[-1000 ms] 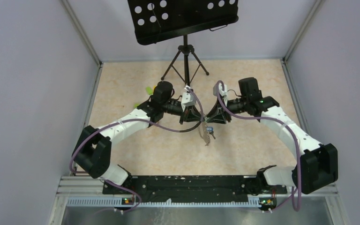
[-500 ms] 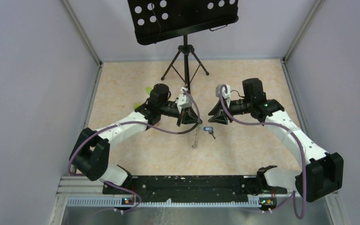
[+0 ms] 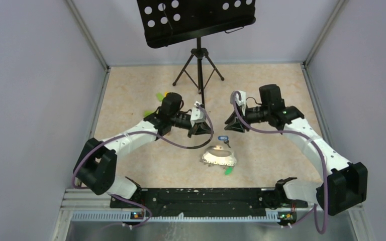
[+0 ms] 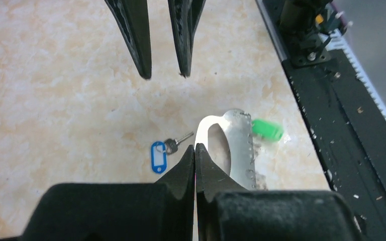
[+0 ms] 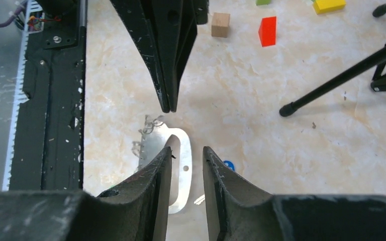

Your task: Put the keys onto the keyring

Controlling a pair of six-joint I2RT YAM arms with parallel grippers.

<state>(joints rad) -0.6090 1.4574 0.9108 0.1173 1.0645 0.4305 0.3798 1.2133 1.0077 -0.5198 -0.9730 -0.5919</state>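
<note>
Keyring [image 3: 218, 158] lies flat on tabletop [image 3: 261, 160], centre-front, nearer the arm bases than both grippers; nothing grips it. Looks like a pale, shiny oval loop w/ toothed chain along one side. Blue-tag key [image 3: 223, 139] lies on far side of loop, just beside it, apart from it. Green tag [image 3: 228, 170] lies at chain side, toward the bases; whether it hangs on the loop: cannot tell

Surface: beige marbled top, black rail [image 3: 201, 197] along near edge. Room: plain pale walls [image 3: 30, 100] left, right & rear. Black music stand [image 3: 196, 20] on tripod [image 3: 199, 70] at rear. Loose on top, by left arm: red block [image 5: 267, 31], yellow block [image 5: 329, 5], wood-coloured block [image 5: 220, 24]

Left gripper [image 4: 195, 150]: jaws pressed together, empty. Right gripper [image 5: 187, 150]: jaws spread partway, nothing between; faces left gripper tip to tip, not touching
</note>
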